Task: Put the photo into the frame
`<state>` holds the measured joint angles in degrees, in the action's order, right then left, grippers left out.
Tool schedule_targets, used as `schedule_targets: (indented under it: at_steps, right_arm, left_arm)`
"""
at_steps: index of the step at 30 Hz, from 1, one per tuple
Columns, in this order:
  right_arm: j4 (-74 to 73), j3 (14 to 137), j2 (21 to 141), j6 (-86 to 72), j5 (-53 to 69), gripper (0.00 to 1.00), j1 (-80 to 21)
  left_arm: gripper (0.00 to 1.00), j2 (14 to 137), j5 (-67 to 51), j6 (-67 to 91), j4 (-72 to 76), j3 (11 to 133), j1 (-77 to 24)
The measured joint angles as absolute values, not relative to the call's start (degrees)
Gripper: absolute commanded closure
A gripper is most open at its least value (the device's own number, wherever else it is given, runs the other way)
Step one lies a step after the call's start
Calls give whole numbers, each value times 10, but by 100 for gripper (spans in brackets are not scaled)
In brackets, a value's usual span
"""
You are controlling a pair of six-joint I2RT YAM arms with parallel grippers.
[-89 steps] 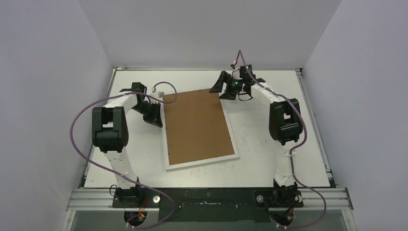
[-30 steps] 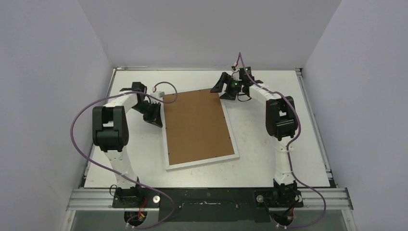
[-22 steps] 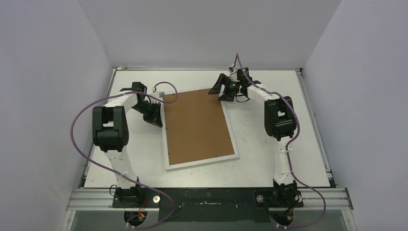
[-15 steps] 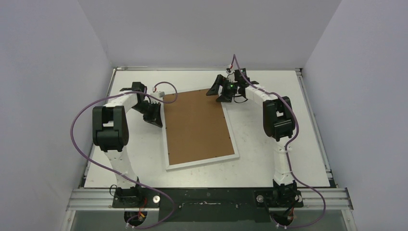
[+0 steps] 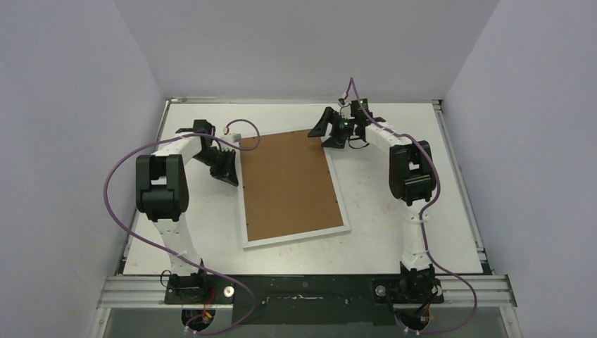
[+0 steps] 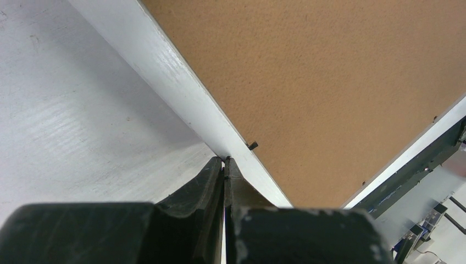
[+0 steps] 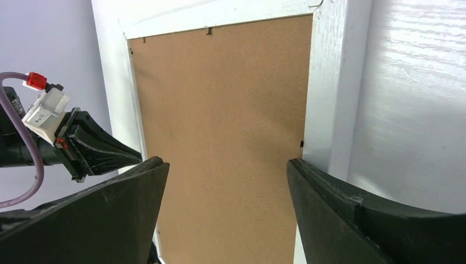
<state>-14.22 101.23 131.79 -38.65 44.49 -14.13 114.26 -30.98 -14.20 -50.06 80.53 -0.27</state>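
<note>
No legible text, labels, brands, numbers or signs on anything in any of the three views.

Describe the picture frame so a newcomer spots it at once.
On the white table, look at the big flat rectangle lying slightly skewed near the middle. The rectangular picture frame with a narrow white border is its outer rim; that thin white strip sets it apart from the plain brown backing board filling its middle.

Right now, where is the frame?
In the top view the frame lies back-up mid-table, brown backing board in it, with the shut left gripper at its left edge and the open right gripper over its far right corner.
</note>
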Motion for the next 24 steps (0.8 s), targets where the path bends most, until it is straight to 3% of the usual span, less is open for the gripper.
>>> schedule_targets:
  at_steps: [24]
  right_arm:
    - [-142, 1029, 1317, -402, 442, 18, -127]
  left_arm:
    - [99, 1143, -314, -143, -499, 805, -3]
